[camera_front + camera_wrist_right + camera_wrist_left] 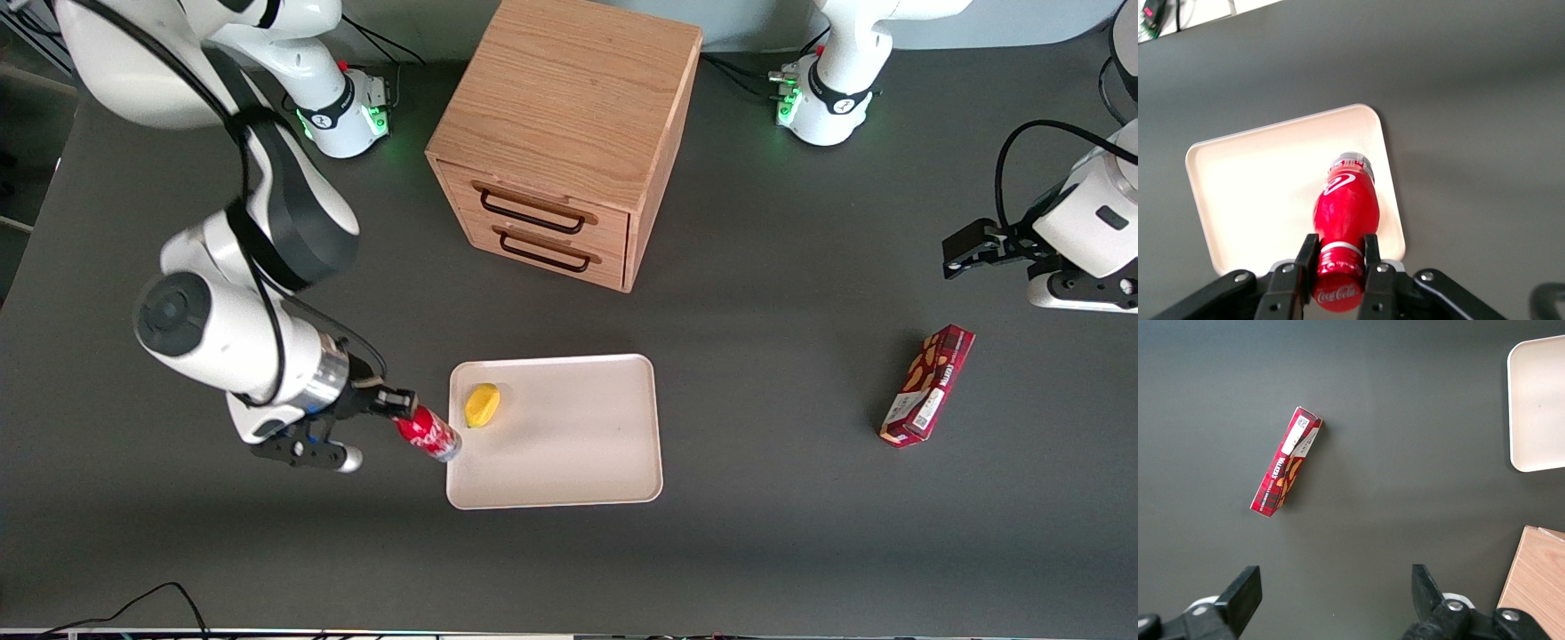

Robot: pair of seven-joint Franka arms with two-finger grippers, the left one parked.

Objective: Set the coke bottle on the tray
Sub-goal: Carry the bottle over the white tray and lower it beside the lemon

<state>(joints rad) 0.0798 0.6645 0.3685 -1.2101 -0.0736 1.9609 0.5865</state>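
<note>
My right gripper [402,404] is shut on the neck of the coke bottle [428,434], a small red bottle with white script and a silvery base. The bottle hangs tilted, its base over the edge of the cream-white tray [569,462] at the working arm's end. In the right wrist view the fingers [1307,257] clamp the bottle [1346,213] just below its red cap, with the tray [1258,193] under it. A corner of the tray [1538,407] shows in the left wrist view.
A yellow lemon-like object [483,404] lies on the tray close to the bottle's base. A wooden two-drawer cabinet [569,133] stands farther from the front camera than the tray. A dark red snack box [926,384] lies toward the parked arm's end, also in the left wrist view [1286,468].
</note>
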